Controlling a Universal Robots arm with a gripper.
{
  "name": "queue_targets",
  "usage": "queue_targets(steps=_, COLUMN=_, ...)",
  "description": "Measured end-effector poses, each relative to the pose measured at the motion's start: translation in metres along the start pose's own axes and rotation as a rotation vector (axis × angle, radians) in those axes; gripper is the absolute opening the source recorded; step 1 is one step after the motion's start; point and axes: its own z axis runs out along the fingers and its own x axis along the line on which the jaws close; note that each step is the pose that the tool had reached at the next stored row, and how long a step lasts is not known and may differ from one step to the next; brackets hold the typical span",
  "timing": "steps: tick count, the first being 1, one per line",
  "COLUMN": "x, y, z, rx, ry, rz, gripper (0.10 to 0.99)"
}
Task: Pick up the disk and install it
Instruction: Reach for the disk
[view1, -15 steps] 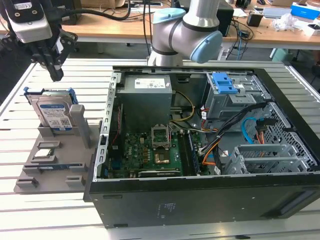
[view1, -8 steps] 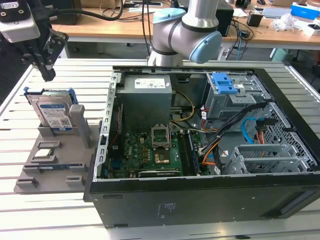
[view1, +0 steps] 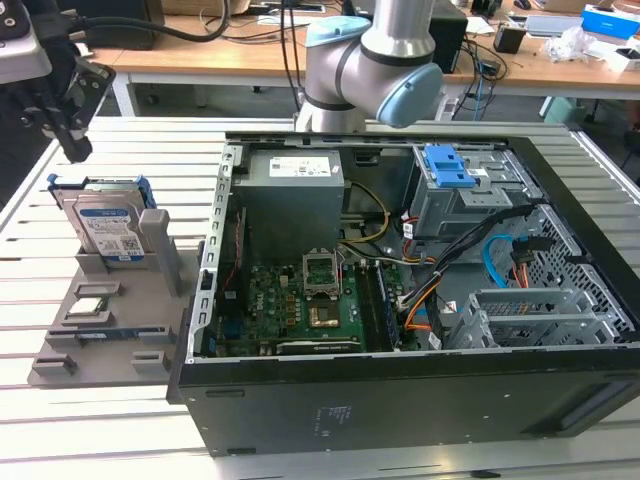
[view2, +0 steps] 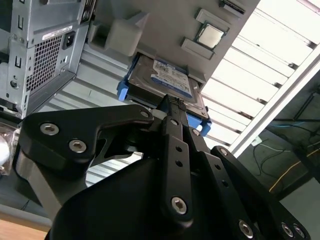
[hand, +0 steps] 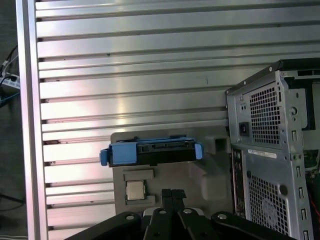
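The disk (view1: 108, 226) is a silver hard drive with a white-and-blue label and blue side rails. It stands tilted in a slot of the grey holder tray (view1: 150, 300), at the exterior view's left. My black gripper (view1: 74, 148) hangs above and behind the disk, apart from it. In both wrist views its two fingers (view2: 172, 107) lie pressed together with nothing between them. The disk's label face (view2: 162, 79) shows past the fingertips, and its blue-railed end (hand: 150, 152) lies beyond my gripper (hand: 173, 193).
A square silver processor chip (view1: 90, 307) lies on the same tray. The open computer case (view1: 400, 270) stands beside the tray, holding a grey cage with a blue latch (view1: 448, 168). The arm's base (view1: 370, 60) rises behind the case. Everything rests on a slatted metal table (hand: 125, 60).
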Motion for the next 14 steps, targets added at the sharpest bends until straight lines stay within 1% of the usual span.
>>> queue_targets(steps=3, x=0.0048, y=-0.0003, z=-0.0002, rx=0.000, ry=0.0000, rz=0.000, gripper=0.106)
queue_targets(steps=10, x=0.0201, y=-0.0015, z=-0.0006, rx=0.000, ry=0.0000, rz=0.000, gripper=0.106)
queue_targets(steps=14, x=0.0269, y=-0.0020, z=-0.0007, rx=0.000, ry=0.0000, rz=0.000, gripper=0.106)
